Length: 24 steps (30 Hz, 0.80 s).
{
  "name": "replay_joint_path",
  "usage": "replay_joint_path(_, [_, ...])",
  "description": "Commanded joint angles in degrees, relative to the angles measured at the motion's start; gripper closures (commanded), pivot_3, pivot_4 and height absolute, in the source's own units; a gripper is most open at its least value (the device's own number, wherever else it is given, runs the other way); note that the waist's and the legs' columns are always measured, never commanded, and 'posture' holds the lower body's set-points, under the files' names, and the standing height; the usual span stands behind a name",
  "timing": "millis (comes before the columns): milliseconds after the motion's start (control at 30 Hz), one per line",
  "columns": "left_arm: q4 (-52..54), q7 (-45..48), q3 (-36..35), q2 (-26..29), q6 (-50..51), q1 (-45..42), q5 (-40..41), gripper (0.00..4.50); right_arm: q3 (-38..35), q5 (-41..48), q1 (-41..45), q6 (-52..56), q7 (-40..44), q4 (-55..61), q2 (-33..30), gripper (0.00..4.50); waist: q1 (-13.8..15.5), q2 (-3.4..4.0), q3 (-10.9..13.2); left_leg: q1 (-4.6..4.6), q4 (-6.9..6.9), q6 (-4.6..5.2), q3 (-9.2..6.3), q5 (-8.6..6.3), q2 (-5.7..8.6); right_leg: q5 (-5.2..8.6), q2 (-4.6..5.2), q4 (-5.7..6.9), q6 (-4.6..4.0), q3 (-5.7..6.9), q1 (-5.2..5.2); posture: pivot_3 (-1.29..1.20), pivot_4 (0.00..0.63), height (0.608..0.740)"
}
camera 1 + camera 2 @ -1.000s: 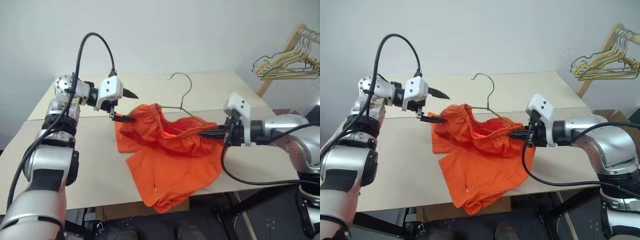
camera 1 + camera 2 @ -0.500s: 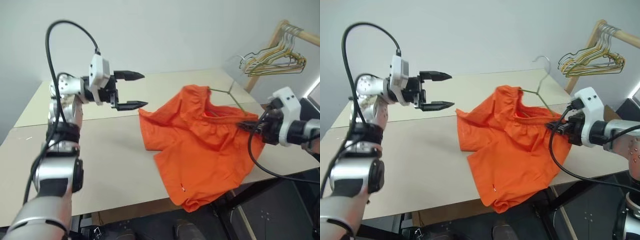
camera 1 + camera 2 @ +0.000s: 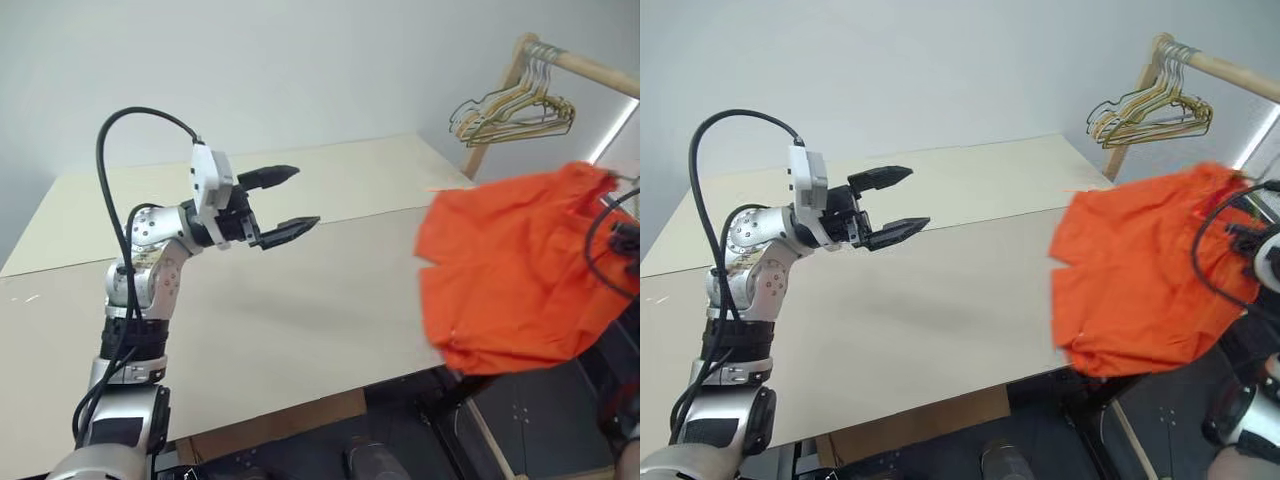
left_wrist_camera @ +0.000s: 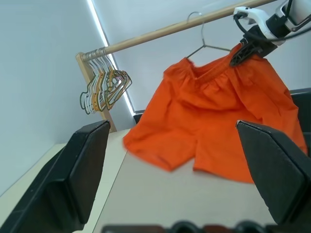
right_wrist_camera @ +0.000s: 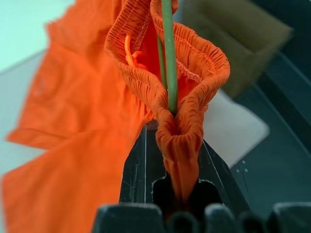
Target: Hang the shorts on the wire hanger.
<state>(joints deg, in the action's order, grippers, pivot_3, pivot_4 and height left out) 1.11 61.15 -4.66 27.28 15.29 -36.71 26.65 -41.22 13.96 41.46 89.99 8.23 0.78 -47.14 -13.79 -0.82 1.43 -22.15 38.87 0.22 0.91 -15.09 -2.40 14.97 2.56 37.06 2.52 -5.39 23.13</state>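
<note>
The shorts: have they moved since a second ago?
Yes. The shorts have left the table, now hanging off its right edge toward the wooden rack.

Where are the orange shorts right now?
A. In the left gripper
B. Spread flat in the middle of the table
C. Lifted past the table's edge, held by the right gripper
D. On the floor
C: the shorts hang in the air beyond the table edge, waistband pinched with the hanger in the right gripper.
</note>
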Motion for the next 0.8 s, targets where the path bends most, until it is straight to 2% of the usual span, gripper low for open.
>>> replay_joint_path(33, [3.7, -1.4, -0.1, 1.0, 0.4, 1.1, 0.5, 0.00, -2.5, -2.9, 4.4, -6.1, -4.0, -4.4, 0.6, 4.41, -0.6, 0.14, -0.1, 0.00, -0.04, 0.00, 0.02, 0.00, 0.02, 0.00, 0.01, -0.01, 0.00, -0.03, 0.00, -0.27, 0.000, 0.740])
replay_joint_path(333, [6.4, -2.4, 0.7, 0.7, 0.3, 2.6, 2.1, 0.00, -1.5, -5.6, 13.7, -21.1, -11.5, -21.9, -0.2, 4.41, -1.7, 0.31, -0.1, 0.16, -0.16, 0.01, 0.32, 0.00, 0.10, 0.02, 0.05, -0.08, 0.02, -0.14, -0.10, -0.25, 0.000, 0.740])
replay_joint_path(533, [7.7, -3.7, 0.4, 0.3, -0.7, 2.8, 3.1, 0.00, -1.6, -5.8, 16.2, -27.8, -15.5, -27.3, -0.6, 4.41, -1.4, 0.31, -0.1, 0.12, -0.15, 0.01, 0.44, 0.00, 0.15, 0.03, 0.10, -0.15, 0.05, -0.16, -0.12, -0.24, 0.000, 0.740])
replay_joint_path(800, [8.9, -3.1, 0.1, -0.7, -2.7, 4.3, 4.8, 0.00, -3.7, -3.9, 19.0, -27.2, -18.9, -32.6, -0.2, 4.41, -1.4, 0.35, -0.1, 0.16, -0.17, 0.01, 0.48, 0.00, 0.15, 0.04, 0.09, -0.14, 0.06, -0.21, -0.13, -0.23, 0.000, 0.740])
